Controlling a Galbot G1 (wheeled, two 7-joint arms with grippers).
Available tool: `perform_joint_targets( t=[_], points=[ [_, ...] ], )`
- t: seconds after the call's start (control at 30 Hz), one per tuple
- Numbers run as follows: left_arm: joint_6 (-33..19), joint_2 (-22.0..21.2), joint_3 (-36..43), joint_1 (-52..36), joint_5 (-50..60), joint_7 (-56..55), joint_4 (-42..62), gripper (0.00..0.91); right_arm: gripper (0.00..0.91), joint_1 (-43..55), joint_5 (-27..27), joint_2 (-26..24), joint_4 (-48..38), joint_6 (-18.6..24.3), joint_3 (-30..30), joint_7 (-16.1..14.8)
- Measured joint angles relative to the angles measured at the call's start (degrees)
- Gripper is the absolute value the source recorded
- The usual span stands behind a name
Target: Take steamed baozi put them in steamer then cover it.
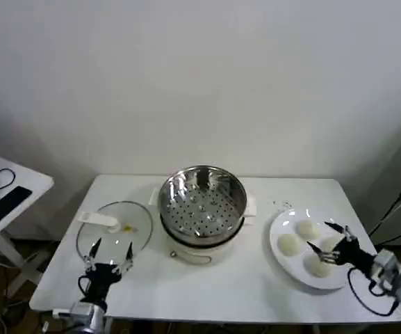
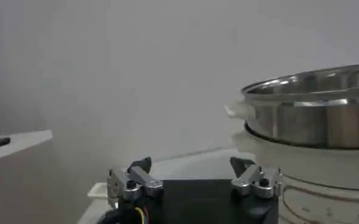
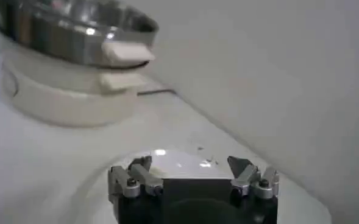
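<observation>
**Right claw spread over the plate, steamer empty**

Right gripper (image 1: 327,241) over the white plate (image 1: 278,224), fingers apart, above one steamed baozi (image 1: 333,243); three more buns just beside. Steamer (image 1: 202,202) to its left on the white table (image 1: 221,285), perforated bottom seen from the head only. Left gripper (image 1: 110,255) also spread, at the near edge of the cover (image 1: 113,229). From the wrists: steamer wall (image 2: 313,115) and handle (image 3: 127,53) from the side.

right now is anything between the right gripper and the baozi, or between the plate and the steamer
Nothing visible. The right gripper, open, hovers over the baozi on the plate; bare table lies between it and the uncovered steamer.
</observation>
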Motion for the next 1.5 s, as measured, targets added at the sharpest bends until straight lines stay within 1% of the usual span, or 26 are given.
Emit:
perform_joint_targets(
  t=[0.13, 0.3, 0.37, 0.47, 0.6, 0.77, 0.97, 1.2, 1.5],
  points=[
    [0.13, 0.05, -0.25, -0.22, -0.31, -0.01, 0.12, 0.907, 0.907, 14.83, -1.46, -3.82, -6.62, 0.27, -13.30, -6.28],
    [0.24, 0.15, -0.62, -0.57, -0.63, -0.03, 0.64, 0.907, 0.907, 33.96, -4.44, -4.63, -15.45, 1.74, -32.57, -12.59],
    [0.35, 0.18, -0.70, -0.75, -0.70, -0.03, 0.83, 0.907, 0.907, 41.18, -5.90, -4.00, -18.88, 2.53, -39.96, -14.47],
    [0.64, 0.18, -0.76, -1.04, -0.74, -0.05, 0.95, 0.907, 0.907, 49.35, -8.01, -2.47, -23.35, 3.33, -48.79, -16.35],
    [1.07, 0.28, -0.84, -1.37, -0.75, -0.06, 0.97, 0.907, 0.907, 56.41, -10.67, 0.12, -28.47, 4.46, -56.74, -18.18],
    [1.56, 0.36, -0.86, -1.75, -0.70, -0.07, 1.10, 0.907, 0.907, 61.78, -13.68, 3.58, -33.58, 5.54, -63.09, -19.66],
    [1.86, 0.37, -0.87, -2.19, -0.61, -0.09, 1.57, 0.907, 0.907, 64.78, -15.96, 7.35, -38.19, 6.21, -66.98, -20.51],
    [1.89, 0.41, -0.98, -2.28, -0.53, -0.11, 2.05, 0.907, 0.907, 65.94, -17.21, 10.46, -41.42, 6.58, -69.71, -21.32],
    [1.94, 0.54, -1.11, -2.50, -0.51, -0.20, 2.53, 0.907, 0.907, 66.09, -18.31, 12.91, -44.14, 6.80, -70.90, -21.64]
  ],
)
